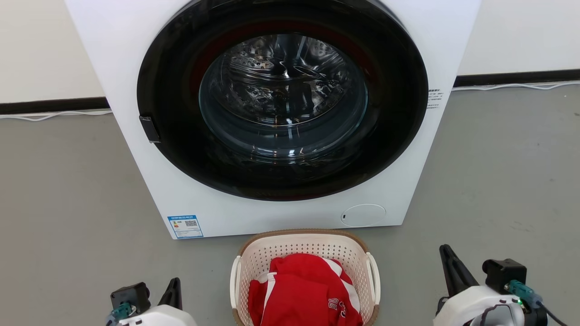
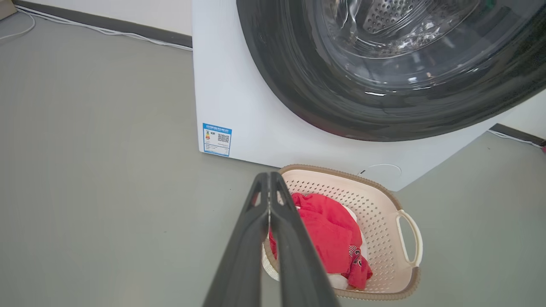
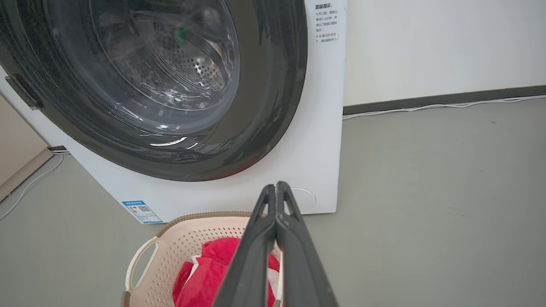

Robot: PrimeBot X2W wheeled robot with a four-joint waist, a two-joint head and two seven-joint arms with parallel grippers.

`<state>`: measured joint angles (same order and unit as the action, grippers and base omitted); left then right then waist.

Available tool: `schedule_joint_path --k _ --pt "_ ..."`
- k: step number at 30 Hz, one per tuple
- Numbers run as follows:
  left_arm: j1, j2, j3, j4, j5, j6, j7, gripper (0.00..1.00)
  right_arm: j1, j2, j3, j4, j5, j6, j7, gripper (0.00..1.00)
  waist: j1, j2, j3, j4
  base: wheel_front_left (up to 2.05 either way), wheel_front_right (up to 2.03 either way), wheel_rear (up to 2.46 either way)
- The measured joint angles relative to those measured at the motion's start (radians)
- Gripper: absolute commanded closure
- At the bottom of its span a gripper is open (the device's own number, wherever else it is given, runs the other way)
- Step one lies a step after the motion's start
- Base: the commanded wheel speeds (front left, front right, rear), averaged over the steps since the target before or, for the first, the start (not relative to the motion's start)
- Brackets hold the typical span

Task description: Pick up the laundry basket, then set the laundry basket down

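The laundry basket [image 1: 308, 246] stands on the grey floor right in front of the washing machine, cream-white and perforated with a brown rim and white side handles; red and white clothing [image 1: 303, 292] lies in it. It also appears in the left wrist view as the laundry basket [image 2: 379, 213] and in the right wrist view as the laundry basket [image 3: 170, 251]. My left gripper [image 1: 174, 285] hovers left of the basket, shut with nothing in it, its fingers [image 2: 256, 226] pressed together. My right gripper [image 1: 446, 253] is off to the basket's right, shut and empty, fingers [image 3: 294, 230] touching.
The large white washing machine [image 1: 136, 113] with its dark round door [image 1: 181, 136] closed stands just behind the basket. A white cable [image 1: 54, 115] runs along the dark skirting at the wall. Bare grey floor [image 1: 498, 181] lies on both sides.
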<state>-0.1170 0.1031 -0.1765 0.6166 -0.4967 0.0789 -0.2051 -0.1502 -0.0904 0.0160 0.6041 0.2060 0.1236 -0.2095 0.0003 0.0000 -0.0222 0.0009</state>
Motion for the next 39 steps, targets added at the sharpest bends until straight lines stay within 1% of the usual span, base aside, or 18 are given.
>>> schedule_joint_path --k 9,10,13,15,34,39 --pt "0.0 -0.004 0.018 -0.028 -0.083 -0.011 0.021 1.0 0.002 0.003 -0.011 -0.024 0.11 0.0 0.026 1.0 -0.0001 0.0 0.002 0.0 0.0 0.0 0.0" --pt "0.0 -0.004 0.021 -0.031 -0.094 -0.018 0.022 1.0 0.002 0.003 -0.011 -0.028 0.124 0.0 0.026 1.0 -0.0001 0.0 0.002 0.0 0.0 0.0 0.0" --pt "0.0 -0.006 0.029 -0.038 -0.126 -0.019 0.037 1.0 0.002 0.004 -0.014 -0.04 0.16 0.0 0.035 1.0 -0.0001 0.0 0.003 0.0 0.0 0.0 0.0" --pt "0.0 -0.006 0.034 -0.044 -0.142 -0.028 0.043 1.0 0.002 0.004 -0.016 -0.044 0.186 0.0 0.043 1.0 -0.0001 0.0 0.004 0.0 0.0 0.0 0.0" --pt "0.0 -0.016 0.075 -0.099 -0.32 -0.054 0.092 1.0 0.006 0.011 -0.043 -0.095 0.406 0.0 0.09 1.0 -0.0002 0.0 0.008 0.0 0.0 0.0 0.0" --pt "0.005 -0.018 0.085 -0.113 -0.371 -0.068 0.107 1.0 0.007 0.013 -0.048 -0.109 0.468 0.0 0.107 1.0 -0.0002 0.0 0.009 0.0 0.0 0.0 0.0"
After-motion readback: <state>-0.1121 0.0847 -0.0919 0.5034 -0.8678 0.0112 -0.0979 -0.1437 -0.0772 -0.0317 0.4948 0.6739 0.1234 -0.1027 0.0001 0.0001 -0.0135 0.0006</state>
